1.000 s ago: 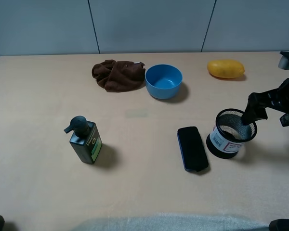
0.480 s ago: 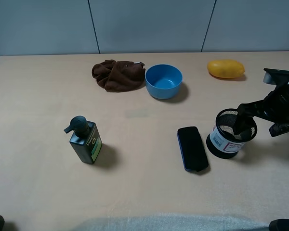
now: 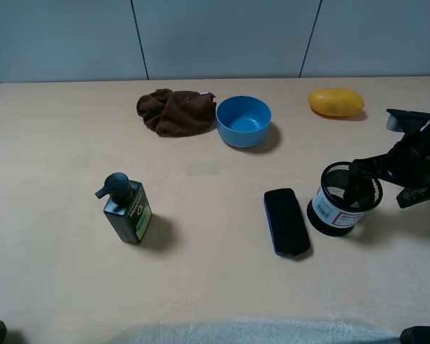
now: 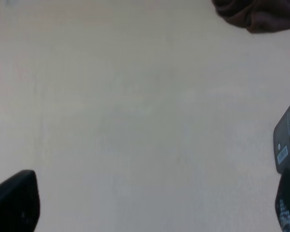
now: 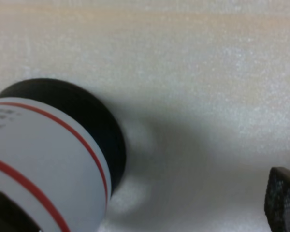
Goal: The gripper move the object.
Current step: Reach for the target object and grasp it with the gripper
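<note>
The object, a black wire-mesh pen cup with a white-and-red label, stands upright at the right of the table. My right gripper is at the cup's right rim, with one dark finger dipping inside the mesh and the other outside it. The right wrist view shows the cup's label and base very close, and one finger apart from the cup wall. The jaws stand open. My left gripper hovers open and empty over bare table; only its fingertips show.
A flat black case lies just left of the cup. A dark green pump bottle stands at the left and shows in the left wrist view. A blue bowl, brown cloth and yellow fruit sit at the back.
My right gripper has moved down and to the left, so that one finger now dips into the cup. The cup and the other things have not moved.
</note>
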Available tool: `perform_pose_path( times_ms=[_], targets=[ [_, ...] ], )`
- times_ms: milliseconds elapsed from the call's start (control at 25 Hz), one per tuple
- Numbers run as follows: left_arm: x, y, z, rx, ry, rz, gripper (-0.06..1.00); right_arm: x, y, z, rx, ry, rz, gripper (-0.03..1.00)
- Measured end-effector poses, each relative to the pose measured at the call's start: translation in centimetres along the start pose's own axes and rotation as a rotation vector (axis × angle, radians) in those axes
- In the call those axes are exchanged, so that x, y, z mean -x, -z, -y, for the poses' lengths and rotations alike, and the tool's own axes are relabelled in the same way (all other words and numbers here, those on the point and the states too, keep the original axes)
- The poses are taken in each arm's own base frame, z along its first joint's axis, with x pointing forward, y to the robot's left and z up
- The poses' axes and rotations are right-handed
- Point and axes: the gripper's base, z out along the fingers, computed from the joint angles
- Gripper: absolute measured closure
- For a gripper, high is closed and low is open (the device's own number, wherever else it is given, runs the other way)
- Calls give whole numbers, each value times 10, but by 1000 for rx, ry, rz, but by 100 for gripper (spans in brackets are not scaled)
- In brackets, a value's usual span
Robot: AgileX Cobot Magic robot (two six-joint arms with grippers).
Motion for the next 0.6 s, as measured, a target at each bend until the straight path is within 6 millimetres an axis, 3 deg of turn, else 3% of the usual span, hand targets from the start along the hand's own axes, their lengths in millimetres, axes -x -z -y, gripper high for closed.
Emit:
perform_pose_path(
  times_ms=[200, 600],
  targets=[
    [0, 0, 0, 0, 0, 0, -5, 0, -4, 0, 4, -8, -14, 32],
    [0, 0, 0, 0, 0, 0, -5, 0, -4, 0, 5, -10, -14, 75]
  ],
)
